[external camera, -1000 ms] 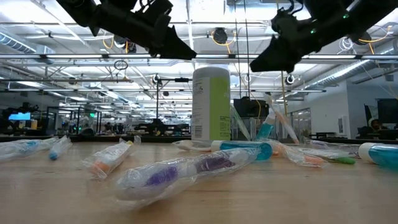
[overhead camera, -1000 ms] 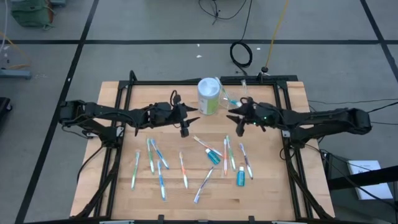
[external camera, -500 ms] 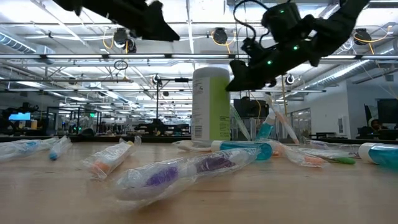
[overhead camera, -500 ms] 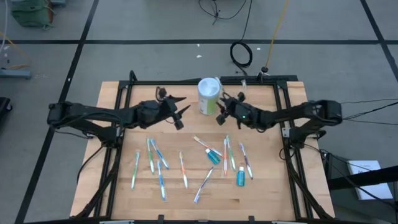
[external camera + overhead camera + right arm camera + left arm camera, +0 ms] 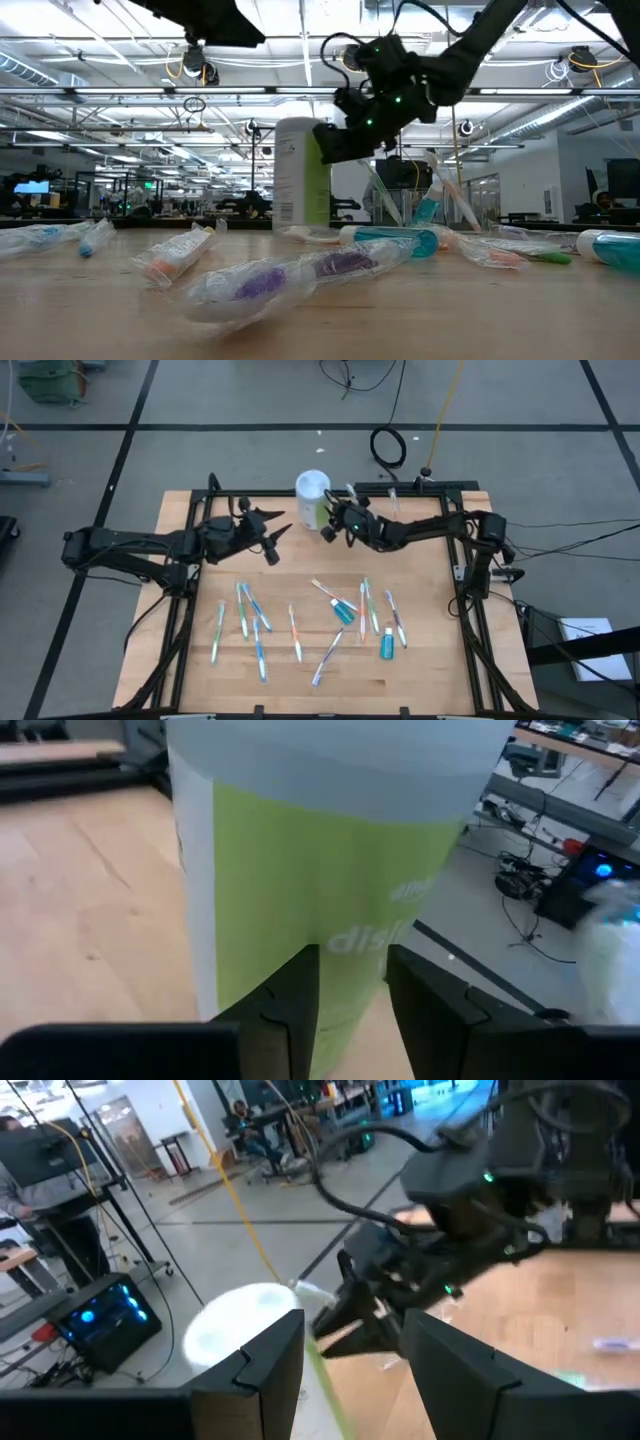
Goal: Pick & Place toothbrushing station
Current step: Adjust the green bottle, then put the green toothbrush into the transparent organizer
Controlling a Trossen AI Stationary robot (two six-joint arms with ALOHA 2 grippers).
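A white canister with a green label (image 5: pixel 312 498) stands upright on its base near the table's far edge. My right gripper (image 5: pixel 326 526) reaches it from the right, fingers a little apart with nothing between them. My left gripper (image 5: pixel 276 540) hovers open, high above the table, left of the canister (image 5: pixel 250 1330). Several wrapped toothbrushes (image 5: pixel 245 612) and teal toothpaste tubes (image 5: pixel 343 612) lie flat on the near half. In the low view a clear cup (image 5: pixel 445 205) with a brush leaning in it stands right of the canister (image 5: pixel 300 175). My right gripper touches the canister's side wall on the green label (image 5: pixel 350 910) with its two fingertips (image 5: pixel 300 982), nothing pinched between them. It meets the upper part of the wall (image 5: pixel 322 152), coming nearly level from the table's right. The canister stays upright with its base on the table.
Black frame rails (image 5: pixel 200 510) run along the table's left, right and far sides. A toothbrush (image 5: pixel 365 605) and tube (image 5: pixel 387 643) cluster lies near the right arm's side. A coiled cable (image 5: pixel 388 448) lies on the floor beyond the far edge.
My right gripper has swung toward the table's left and far edge, sinking a little, and has pushed the canister that way; the canister slid upright. My left gripper has risen and drawn back toward the table's left edge, away from the canister.
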